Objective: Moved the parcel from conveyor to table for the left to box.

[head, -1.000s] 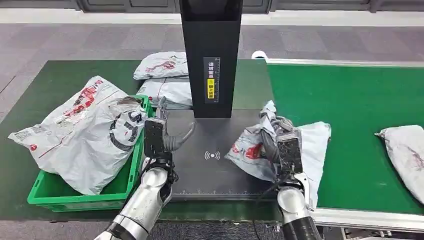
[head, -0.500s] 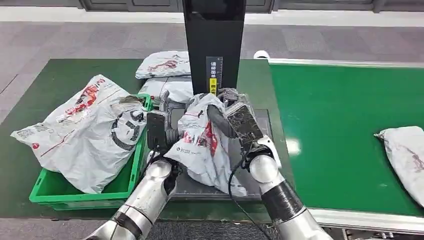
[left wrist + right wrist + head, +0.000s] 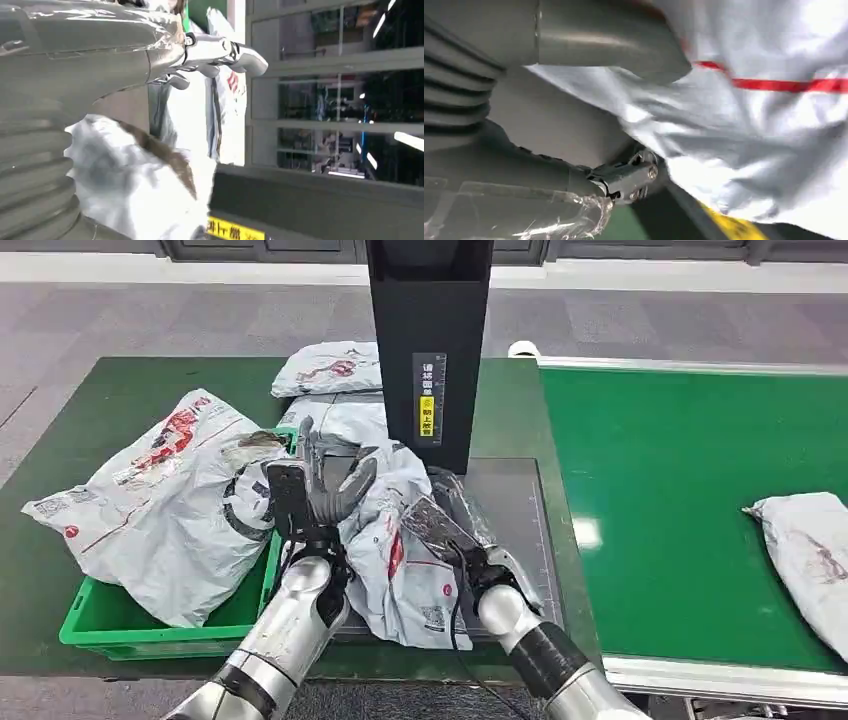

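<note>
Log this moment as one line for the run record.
right hand: releases parcel on black scan plate | left hand: open, at parcel's left edge | green bin: holds other bags

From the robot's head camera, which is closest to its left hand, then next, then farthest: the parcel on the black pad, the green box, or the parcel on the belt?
1. Parcel on pad, touching the left hand.
2. Green box, just left.
3. Belt parcel, far right.
</note>
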